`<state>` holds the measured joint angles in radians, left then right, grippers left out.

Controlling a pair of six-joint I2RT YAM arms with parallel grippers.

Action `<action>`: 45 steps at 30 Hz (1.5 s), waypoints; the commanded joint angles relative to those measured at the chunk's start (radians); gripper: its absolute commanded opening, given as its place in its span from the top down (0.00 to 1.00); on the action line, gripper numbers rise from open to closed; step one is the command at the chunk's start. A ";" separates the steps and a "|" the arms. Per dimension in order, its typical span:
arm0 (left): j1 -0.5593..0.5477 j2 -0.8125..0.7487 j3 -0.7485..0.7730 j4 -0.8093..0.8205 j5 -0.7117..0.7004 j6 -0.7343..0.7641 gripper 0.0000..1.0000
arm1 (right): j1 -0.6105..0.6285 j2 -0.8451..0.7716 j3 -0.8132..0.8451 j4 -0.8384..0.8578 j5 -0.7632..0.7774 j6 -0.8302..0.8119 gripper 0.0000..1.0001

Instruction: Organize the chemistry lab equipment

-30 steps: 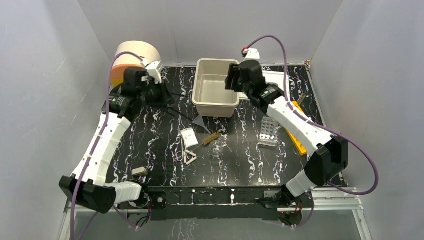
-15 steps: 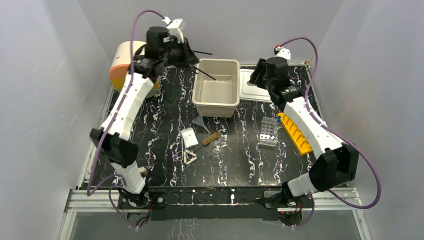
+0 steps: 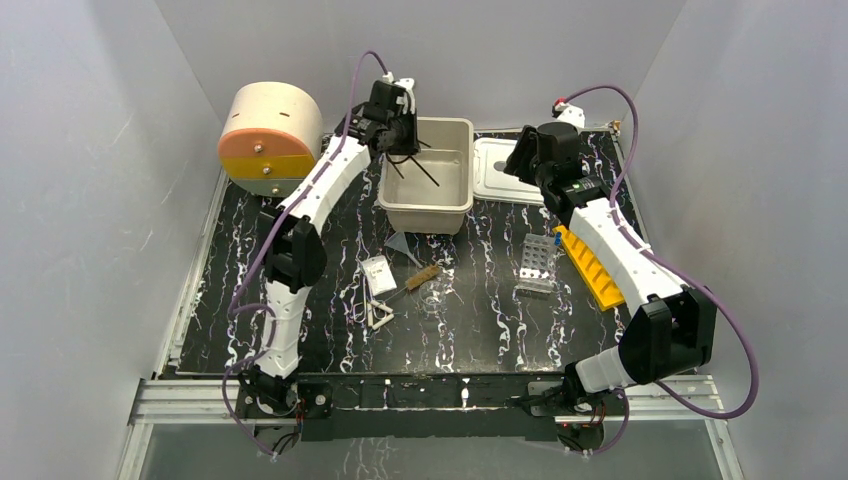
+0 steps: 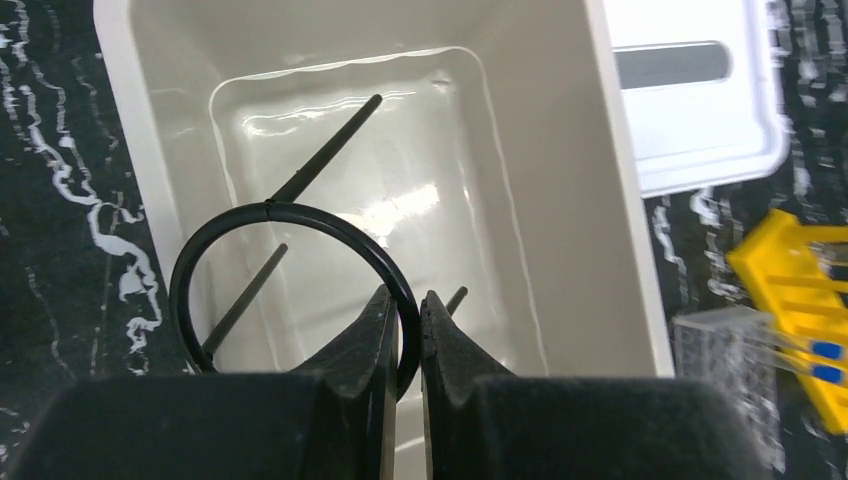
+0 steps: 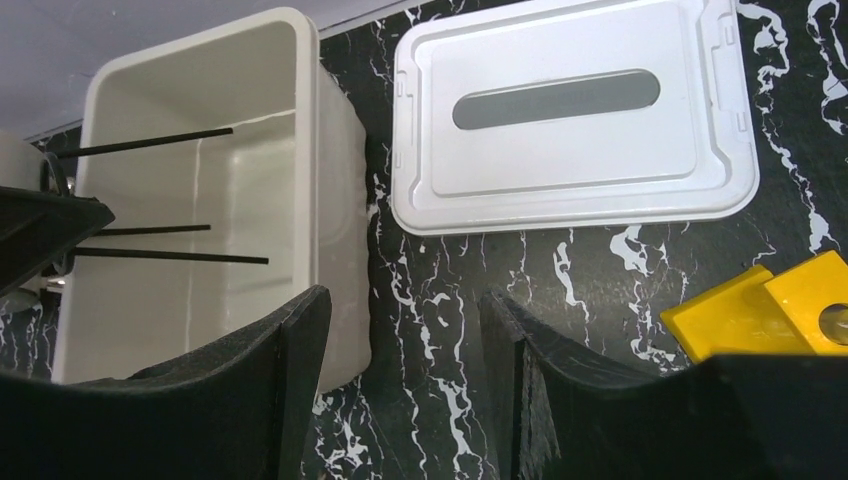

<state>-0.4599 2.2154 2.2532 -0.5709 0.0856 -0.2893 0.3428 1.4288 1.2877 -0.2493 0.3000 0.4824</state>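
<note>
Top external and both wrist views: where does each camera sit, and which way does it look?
Top external: above and behind the bases, looking down on the table; left arm, right arm show.
Left wrist: over the beige bin, looking down into it; left pincer shut on the black ring.
Right wrist: above the white lid and bin, looking down; open right pincer.
All share the bin.

Black white-veined table (image 3: 480, 325), yellow rack (image 3: 590, 272)

The black ring (image 4: 272, 207) dips behind the left fingers (image 4: 357, 358); the yellow tube rack (image 4: 785, 285) runs off the right edge
</note>
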 commanded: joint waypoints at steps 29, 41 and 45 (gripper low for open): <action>-0.134 0.112 0.211 0.029 -0.406 0.055 0.45 | -0.007 -0.028 -0.017 0.056 -0.077 -0.062 0.35; -0.097 -0.193 -0.056 0.014 -0.313 0.023 0.15 | 0.005 0.087 0.123 0.020 -0.353 -0.189 0.35; -0.065 -0.337 -0.219 0.010 -0.283 0.000 0.12 | 0.064 0.162 0.220 -0.019 -0.355 -0.247 0.38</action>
<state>-0.5652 2.0434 2.1502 -0.5522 -0.2359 -0.2592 0.3534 1.5379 1.3827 -0.2695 0.0040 0.3126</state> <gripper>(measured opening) 0.871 0.633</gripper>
